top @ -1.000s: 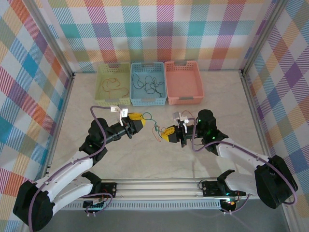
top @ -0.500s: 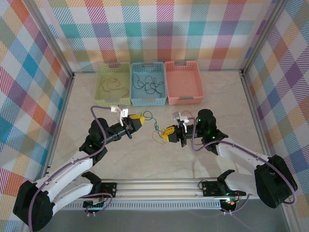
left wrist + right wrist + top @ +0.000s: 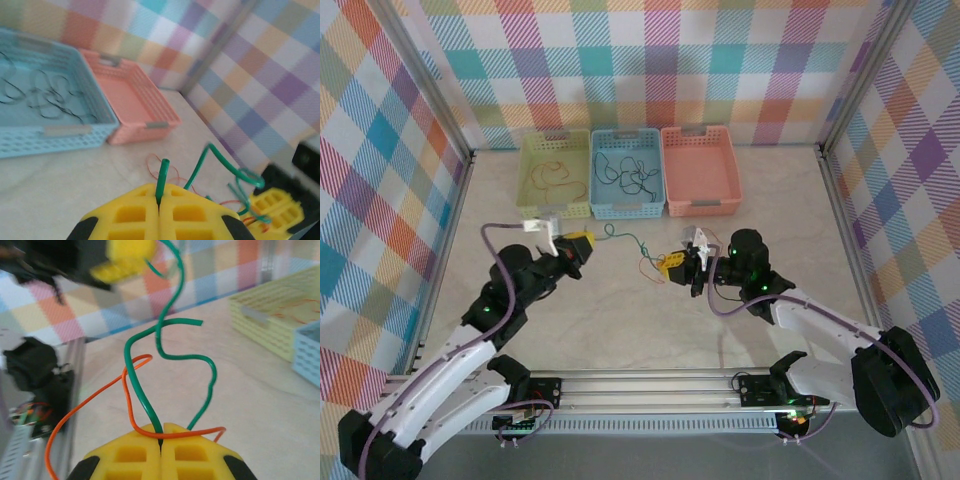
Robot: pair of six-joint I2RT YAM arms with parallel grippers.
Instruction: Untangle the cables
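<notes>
Left claw: yellow pads pressed together, clamped on one end of the thin green wire. A short stub sticks up out of the seam.

The green wire's long axis runs from the left claw rightward and slightly toward the arm bases, straight to the right claw. It's kinked and curly along the way, so I'd say there is slack to take up.

The thin orange wire is bunched just left of the right claw, on or just above the beige table. It crosses the green one right at that claw's tips.

Right claw: pads together, clamped on the other end of the green wire. The orange wire lies across its fingertips. Can't tell whether it is pinched in or just draped.

The crossing sits at the right claw, so the right arm is the nearer one to it. The left claw only anchors the far end.

Room for moving:
- **Left:** open table to the left of and nearer than the left claw.
- **Behind:** the lime-green plastic basket and light-blue plastic basket stand close behind the left claw, each with wires in it. Pulling away from the bases is tight.
- **Right:** the salmon plastic basket is beyond the right claw, with free table to that claw's right.

Safest pull looks sideways, along the wire.
</notes>
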